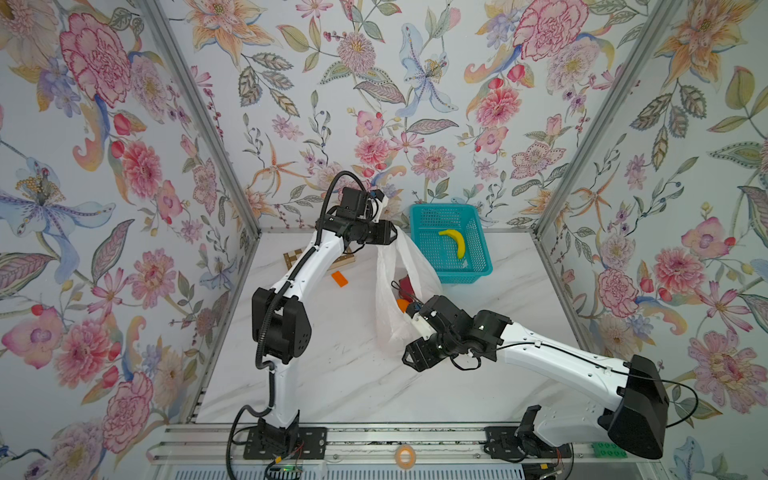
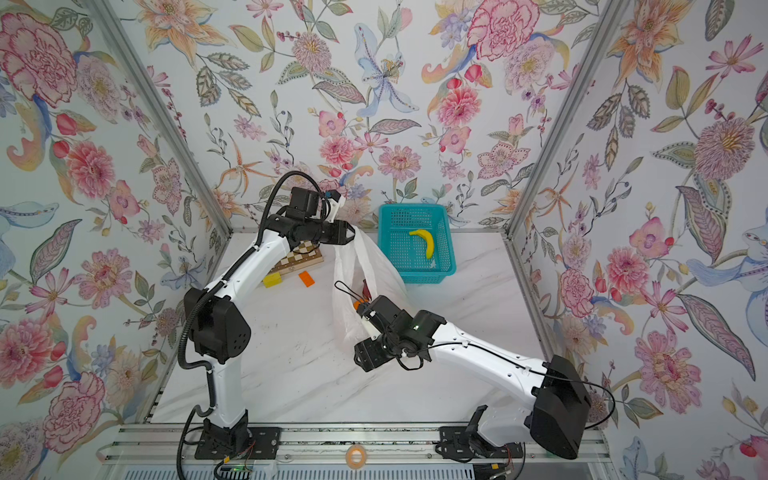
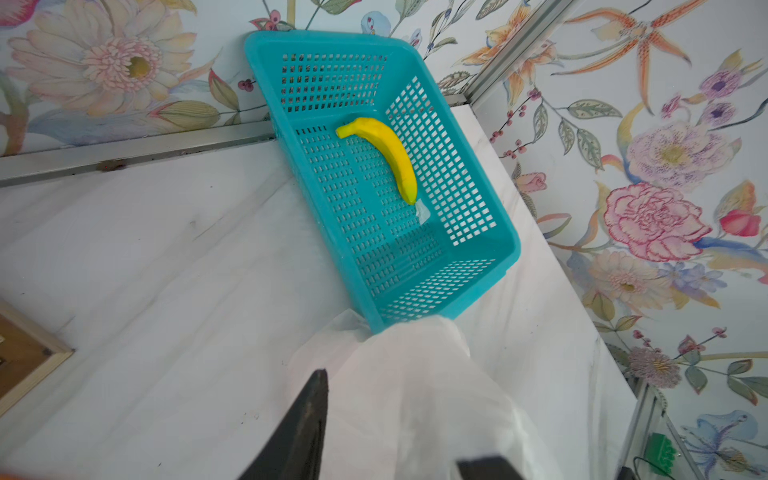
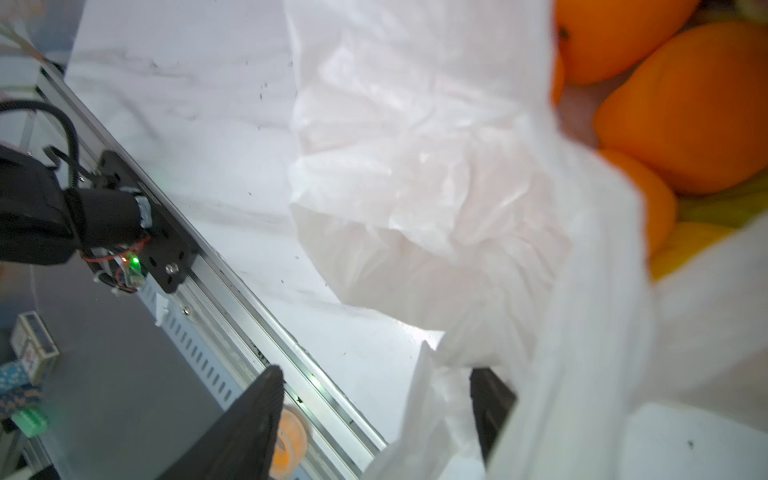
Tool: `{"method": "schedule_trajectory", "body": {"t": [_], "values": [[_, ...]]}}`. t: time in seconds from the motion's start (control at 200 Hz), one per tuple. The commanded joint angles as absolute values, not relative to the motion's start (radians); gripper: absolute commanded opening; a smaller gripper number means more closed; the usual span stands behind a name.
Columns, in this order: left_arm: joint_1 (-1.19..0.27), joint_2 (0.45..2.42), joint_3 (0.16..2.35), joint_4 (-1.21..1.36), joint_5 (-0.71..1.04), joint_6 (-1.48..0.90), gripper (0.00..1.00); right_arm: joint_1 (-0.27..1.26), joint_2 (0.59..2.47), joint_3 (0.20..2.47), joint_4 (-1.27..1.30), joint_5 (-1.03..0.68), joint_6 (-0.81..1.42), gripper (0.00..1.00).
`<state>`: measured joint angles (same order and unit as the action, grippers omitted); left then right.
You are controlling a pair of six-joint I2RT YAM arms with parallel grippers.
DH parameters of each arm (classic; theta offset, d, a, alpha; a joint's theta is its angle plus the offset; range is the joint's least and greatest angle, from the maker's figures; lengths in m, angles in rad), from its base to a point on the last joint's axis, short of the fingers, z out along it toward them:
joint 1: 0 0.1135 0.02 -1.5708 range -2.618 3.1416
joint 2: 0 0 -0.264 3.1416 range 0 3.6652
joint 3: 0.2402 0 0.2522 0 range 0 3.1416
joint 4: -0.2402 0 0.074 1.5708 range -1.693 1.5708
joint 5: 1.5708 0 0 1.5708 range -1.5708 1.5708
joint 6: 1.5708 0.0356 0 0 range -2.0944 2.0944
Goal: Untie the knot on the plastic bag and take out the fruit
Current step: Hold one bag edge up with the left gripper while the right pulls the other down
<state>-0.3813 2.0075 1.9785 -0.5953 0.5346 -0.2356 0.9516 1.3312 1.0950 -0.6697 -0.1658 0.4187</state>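
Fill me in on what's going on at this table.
Two robot arms are working on a white plastic bag on the table. The left end effector is at the bag's raised top edge near the teal basket, and the right end effector is at its near side. Both have their jaws apart, with thin film lying between them. The bag's mouth is open and the fruit, oranges among it, sits inside. Only a banana lies in the basket.

Arms [image 1: 552, 349]: white shells, black joint housings | Cabling: black corrugated conduit [image 1: 347, 173], thin black leads [image 1: 582, 357] | left gripper [image 3: 390, 415], right gripper [image 4: 376, 370]: black tapered fingers [image 3: 307, 424]
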Motion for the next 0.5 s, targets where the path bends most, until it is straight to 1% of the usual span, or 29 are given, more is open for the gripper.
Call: {"method": "schedule_trajectory", "body": {"t": [0.0, 0.09, 0.185, 0.28, 0.41, 0.455, 0.495], "values": [[-0.376, 1.865, 1.895, -0.569, 0.445, -0.261, 0.55, 0.914, 1.281, 1.182, -0.686, -0.107, 0.478, 0.81], [-0.376, 1.787, 1.823, -0.583, 0.382, -0.287, 0.62, 0.879, 1.275, 1.231, -0.676, -0.109, 0.505, 0.86], [-0.377, 1.701, 1.742, -0.578, 0.335, -0.329, 0.66, 0.849, 1.281, 1.286, -0.672, -0.068, 0.535, 0.86], [-0.385, 1.608, 1.629, -0.554, 0.301, -0.38, 0.72, 0.82, 1.287, 1.316, -0.654, -0.021, 0.576, 0.87], [-0.412, 1.502, 1.487, -0.531, 0.296, -0.439, 0.76, 0.782, 1.314, 1.34, -0.659, 0.157, 0.642, 0.97], [-0.438, 1.488, 1.46, -0.529, 0.295, -0.447, 0.76, 0.765, 1.333, 1.337, -0.662, 0.21, 0.661, 0.98], [-0.47, 1.478, 1.443, -0.523, 0.283, -0.444, 0.78, 0.749, 1.353, 1.336, -0.661, 0.218, 0.666, 0.99]]}}
